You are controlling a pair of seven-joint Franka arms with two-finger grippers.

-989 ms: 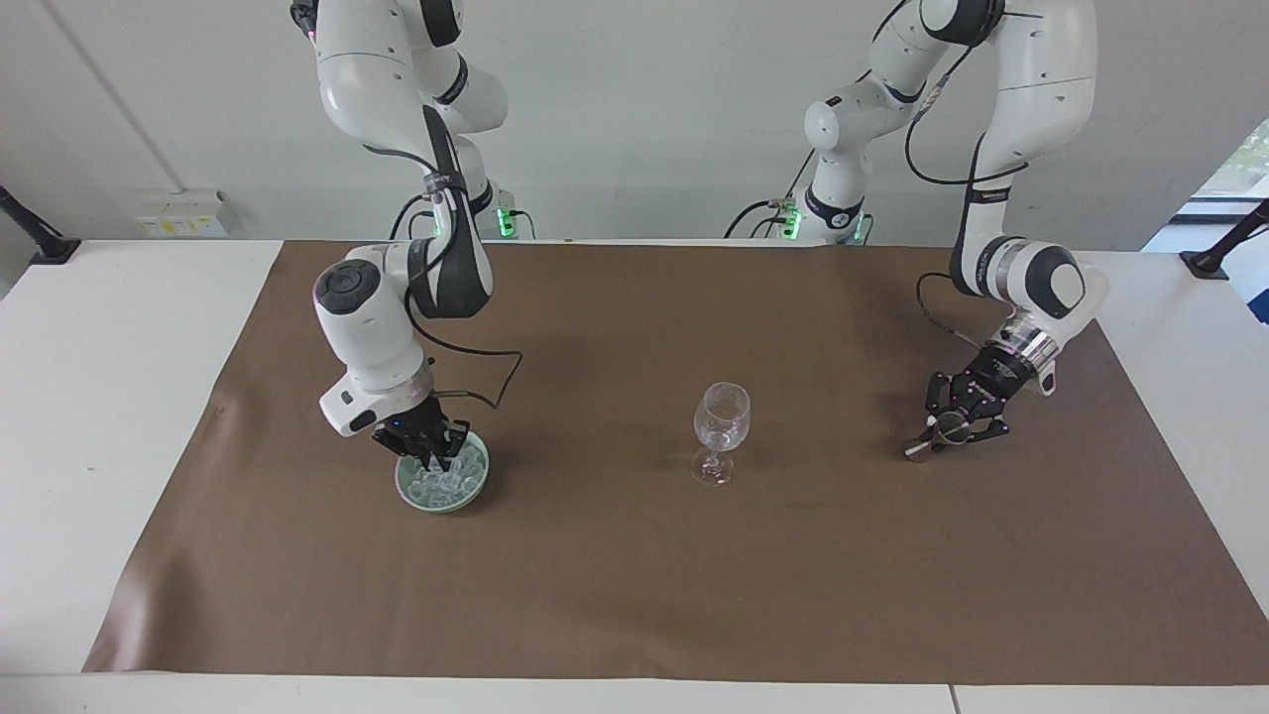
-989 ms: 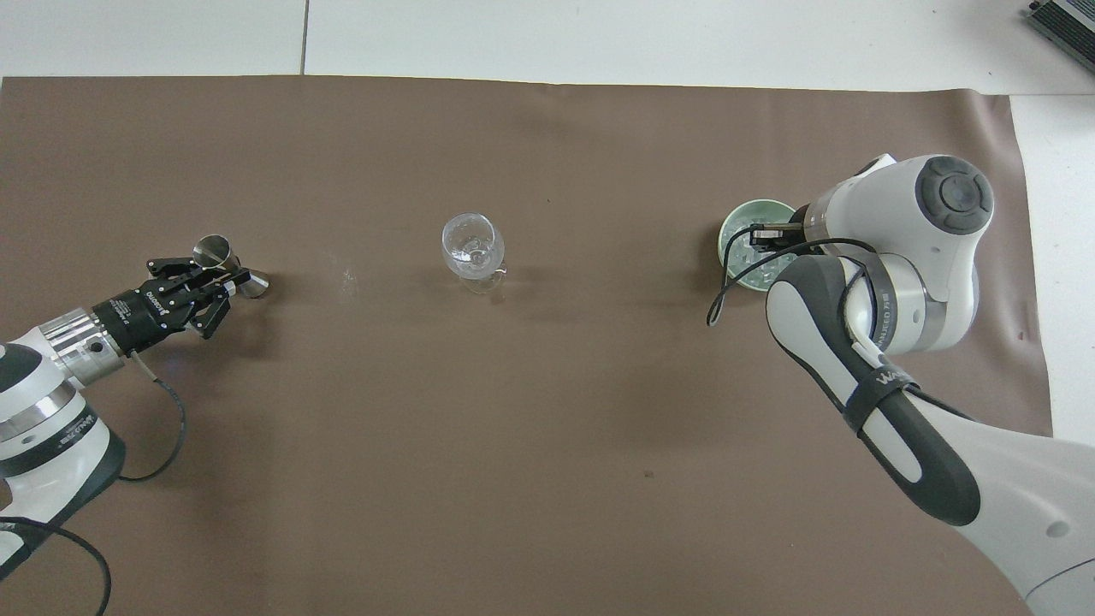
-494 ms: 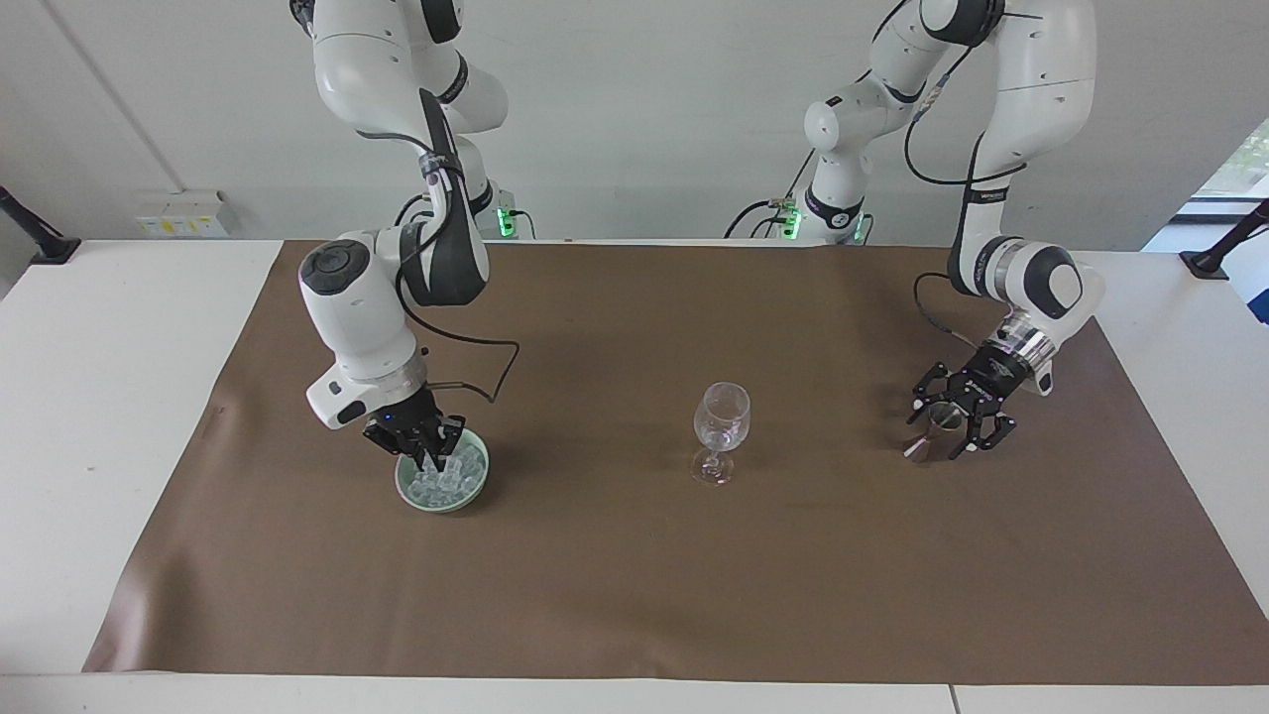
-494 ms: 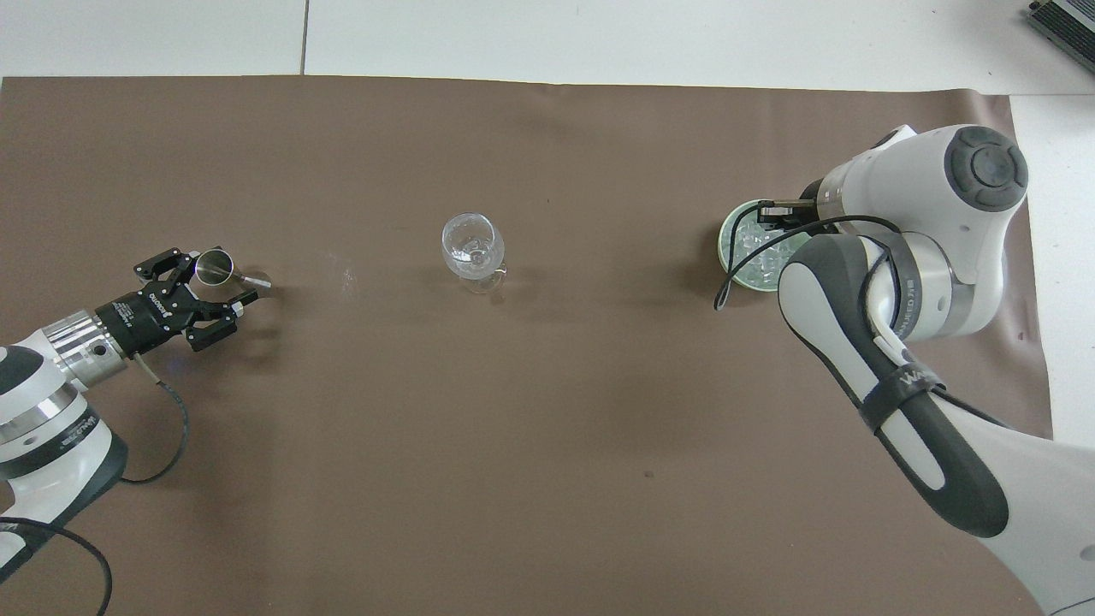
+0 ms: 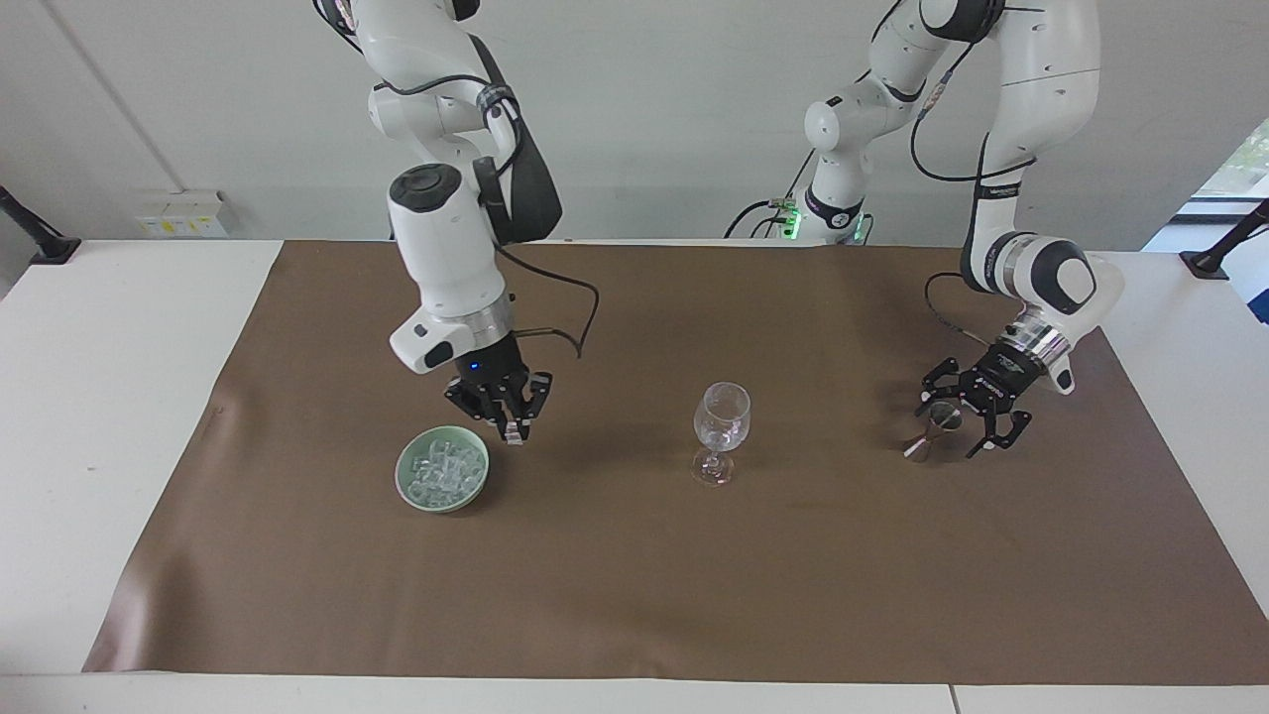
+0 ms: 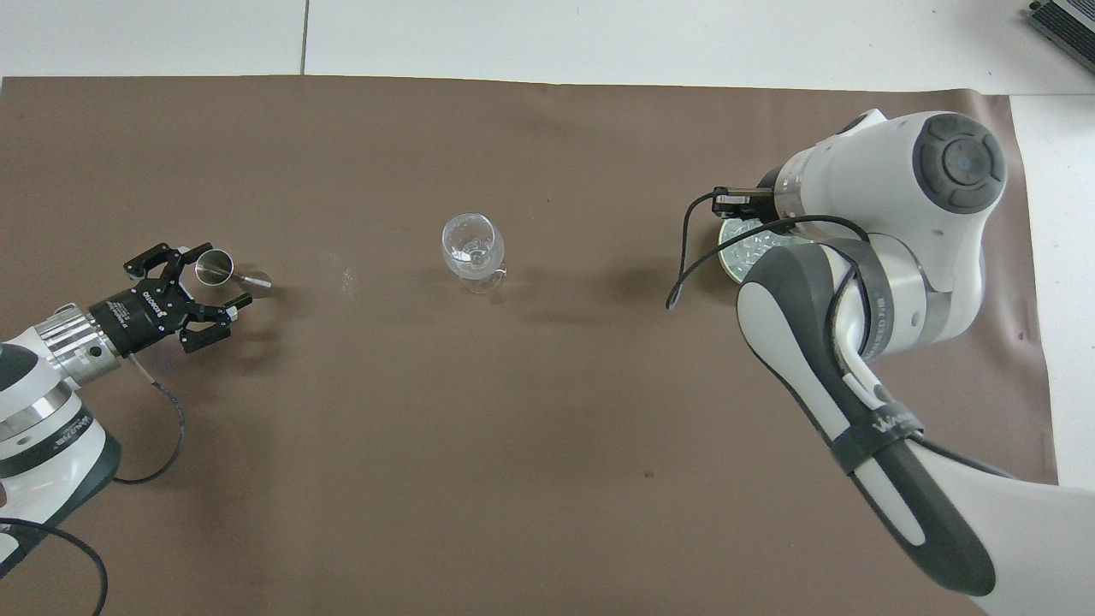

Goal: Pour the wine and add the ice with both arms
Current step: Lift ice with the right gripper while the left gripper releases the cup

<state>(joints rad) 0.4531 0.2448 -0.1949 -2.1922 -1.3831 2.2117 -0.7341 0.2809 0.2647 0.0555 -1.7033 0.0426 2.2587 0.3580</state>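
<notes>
Both arms [image 5: 446,248] have glossy white jointed shells with dark grey joint caps and padding. Silver-ringed wrists carry black claw-like grippers, left gripper [image 5: 977,421] at frame right and right gripper [image 5: 501,416] at centre left. Loose black cables loop along each arm; green lights glow at the bases, upper centre.

Matt brown paper-like sheet [image 5: 634,575] over smooth white worktop [image 5: 109,397]. Clear, glossy glass goblet [image 5: 721,421]. Glassy clear ice [image 5: 443,471] in a pale green glazed bowl [image 5: 408,488], smooth and slightly shiny. Polished metal measuring cup [image 6: 224,269], mirror-bright. Glossy white plastic shells on both arms [image 5: 446,258], silver metal rings at the wrists, black matt fingers [image 5: 513,430], black rubbery cables.
</notes>
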